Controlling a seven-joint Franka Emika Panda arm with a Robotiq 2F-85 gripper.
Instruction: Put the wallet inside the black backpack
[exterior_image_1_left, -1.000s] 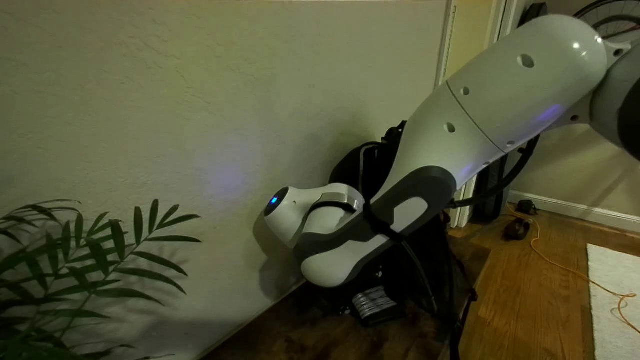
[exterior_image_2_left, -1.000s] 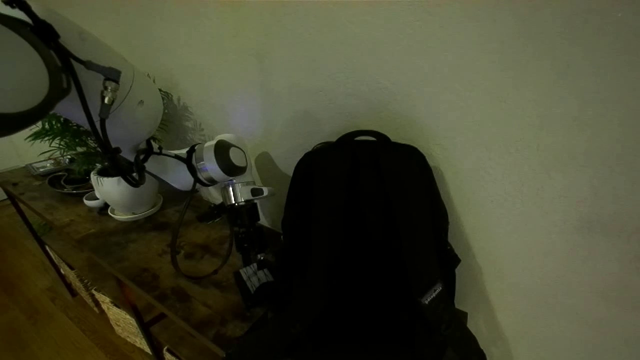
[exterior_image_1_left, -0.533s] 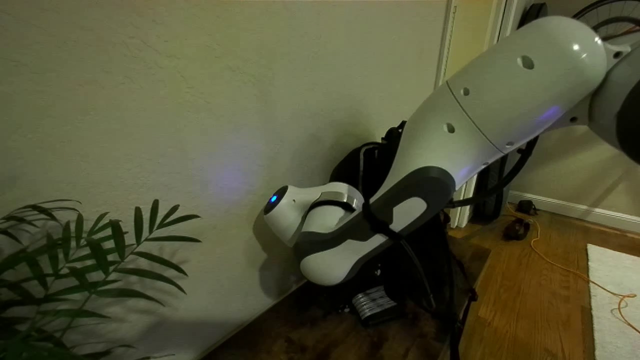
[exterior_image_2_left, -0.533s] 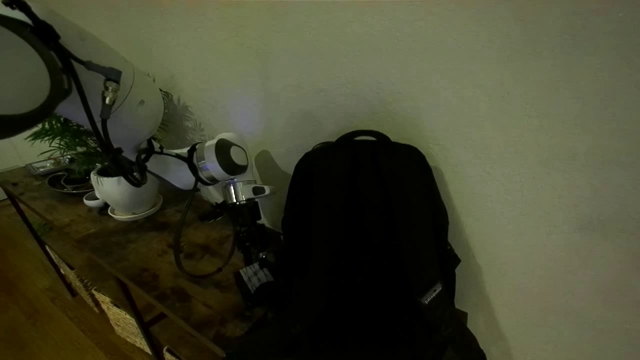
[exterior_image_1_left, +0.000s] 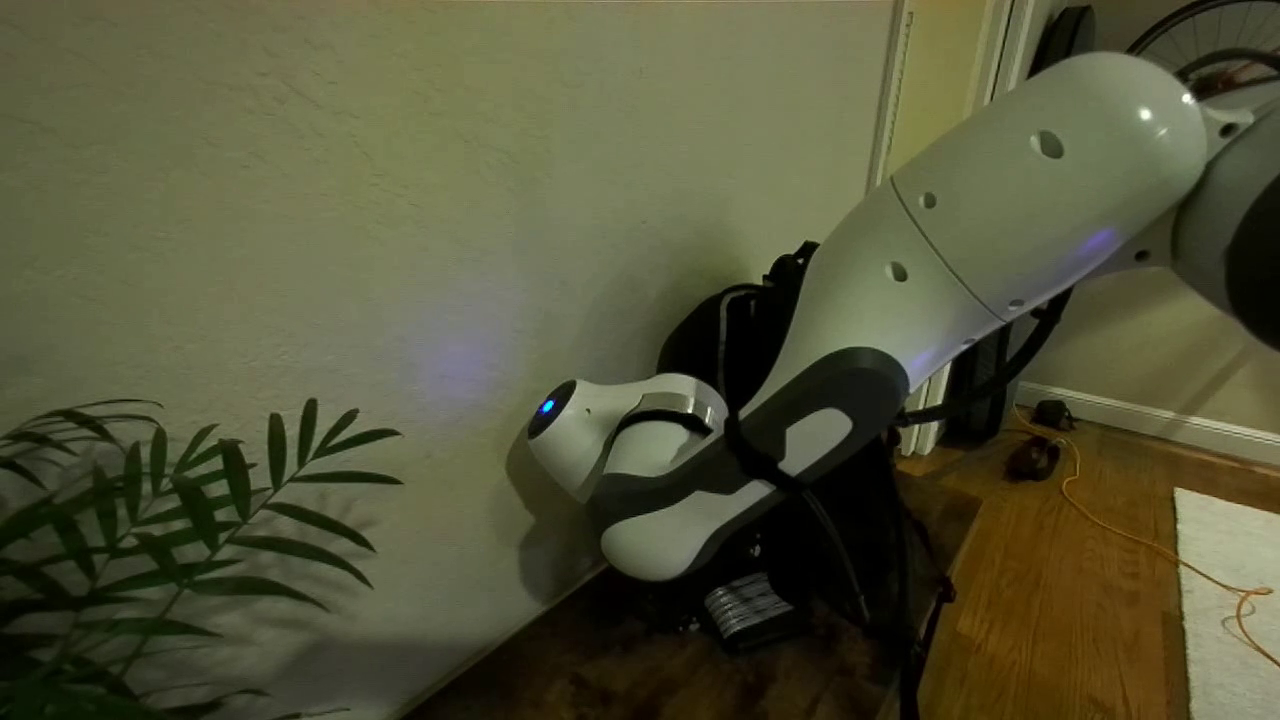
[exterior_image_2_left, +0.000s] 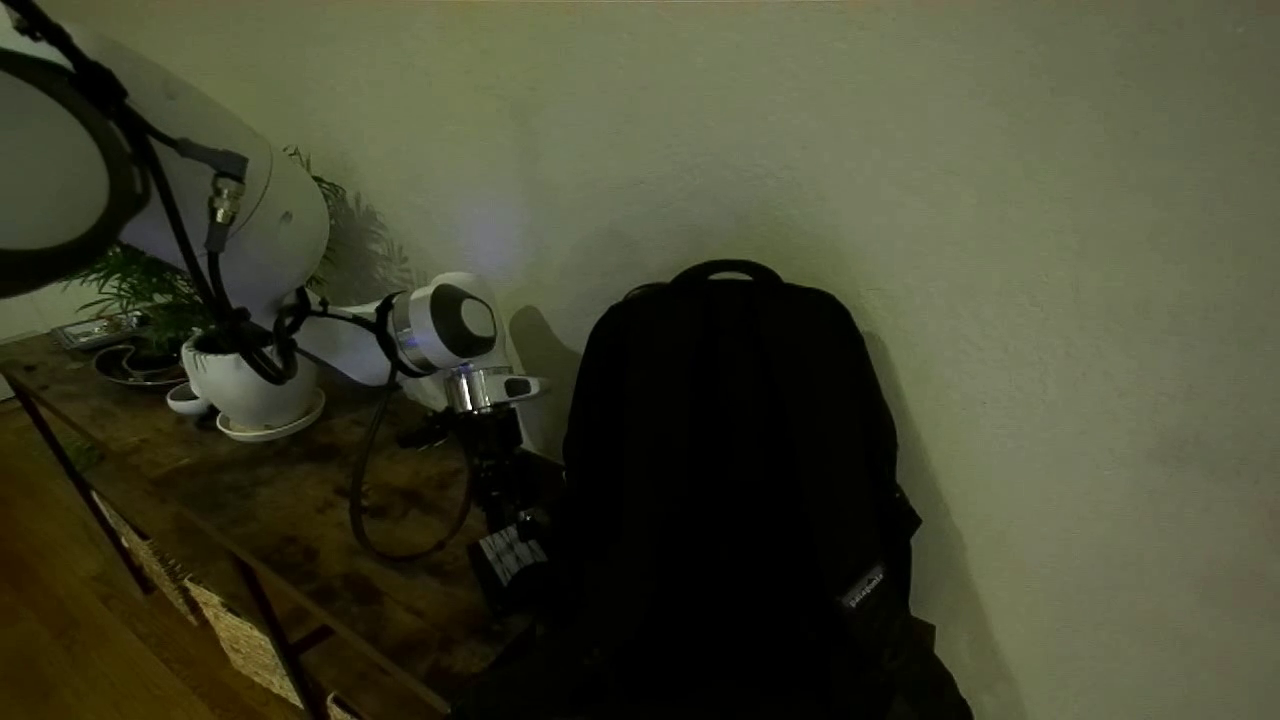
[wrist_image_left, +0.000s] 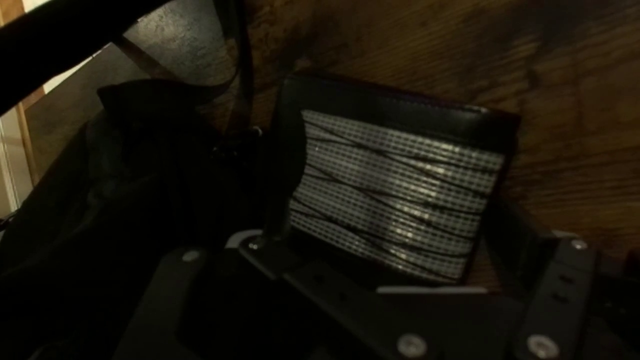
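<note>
The black backpack (exterior_image_2_left: 735, 480) stands tall on the brown table (exterior_image_2_left: 250, 490), its carry loop at the top; the wallet (wrist_image_left: 395, 185), dark with a pale checked patch crossed by thin black lines, is on the table just beside the backpack and outside it; the picture is too dark to tell whether the two touch; the gripper (wrist_image_left: 392, 235) is low at the wallet, on that same side of the backpack, and open; its fingers (wrist_image_left: 560, 290) stand wide apart with the wallet between them; whether either finger touches it, I cannot tell.

The white arm (exterior_image_1_left: 960, 240) comes down to the gripper and covers much of the backpack in an exterior view; a black cable (exterior_image_2_left: 358, 500) hangs in a loop near the backpack; behind the backpack rises the pale wall (exterior_image_2_left: 1000, 150).

Well apart from the backpack, along the table, a white pot (exterior_image_2_left: 250, 390) sits on a saucer (exterior_image_2_left: 270, 430), with a small cup (exterior_image_2_left: 187, 400) and a leafy plant (exterior_image_1_left: 250, 587) near it; to the right of the backpack in an exterior view, past the table, the wooden floor (exterior_image_1_left: 1020, 600) bears an orange cord (exterior_image_1_left: 1130, 536) and a white rug (exterior_image_1_left: 1225, 530); beyond the backpack shows part of a spoked wheel (exterior_image_1_left: 1230, 57).
</note>
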